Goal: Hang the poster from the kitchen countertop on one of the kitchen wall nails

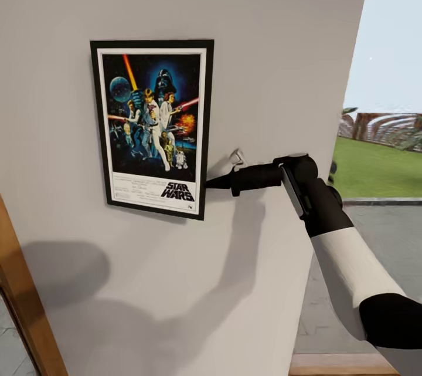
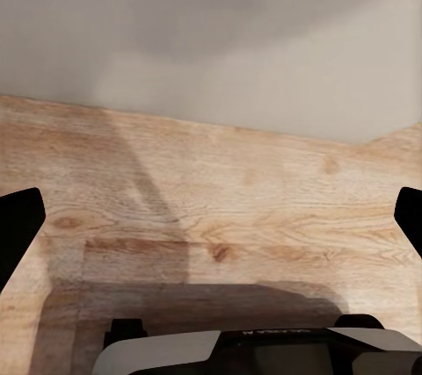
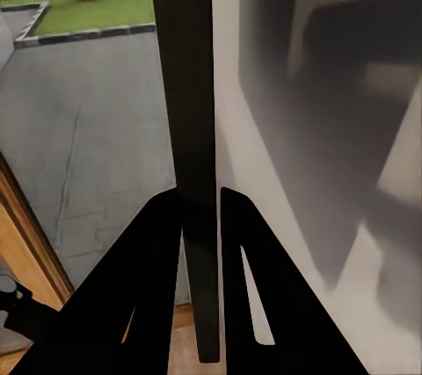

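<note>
1. Closest to the head camera, the right arm [image 1: 351, 270] in white and black shells is reaching up from the lower right toward the wall.
2. Its right gripper [image 1: 210, 183] is pinching the poster [image 1: 152, 126] at the lower part of the frame's right edge; in the right wrist view the two black fingers [image 3: 145, 296] are sitting closed on either side of the thin black frame edge [image 3: 186, 129], which is running straight up between them.
3. That poster is being held just in front of the light-grey wall [image 1: 264, 41], upright but tilting slightly, its black "STAR WARS" logo reading at the bottom of the white border.
4. Shadows of the arm and the robot are falling on the wall below the poster.
5. Past the wall's right edge, a paved area and a green lawn [image 1: 375, 168] are showing.
6. Seen from the left wrist, the left gripper's [image 2: 211, 217] dark fingertips [image 2: 18, 226] are standing wide apart, gripping nothing, over a wooden floor [image 2: 220, 208] beside a pale wall.
</note>
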